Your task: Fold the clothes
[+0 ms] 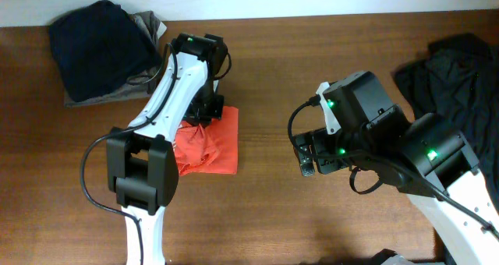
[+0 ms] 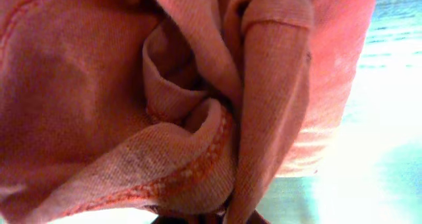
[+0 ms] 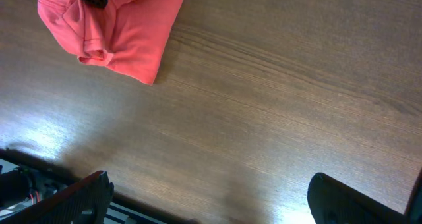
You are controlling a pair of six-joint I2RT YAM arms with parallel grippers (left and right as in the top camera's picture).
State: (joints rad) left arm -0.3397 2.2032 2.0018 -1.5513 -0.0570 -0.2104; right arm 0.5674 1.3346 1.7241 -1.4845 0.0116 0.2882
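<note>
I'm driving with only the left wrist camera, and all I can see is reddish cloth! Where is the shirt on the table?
Observer: The orange-red T-shirt lies bunched on the wooden table, right under the left gripper, which seems to pinch a fold of it.
Operator: Is my other arm close to it?
Observer: No. The right gripper hovers apart from it over bare wood, open and holding nothing.
Operator: Are there other clothes too?
Observer: Yes. A dark navy pile sits at the far corner on the left arm's side, and a dark garment lies at the opposite edge.
</note>
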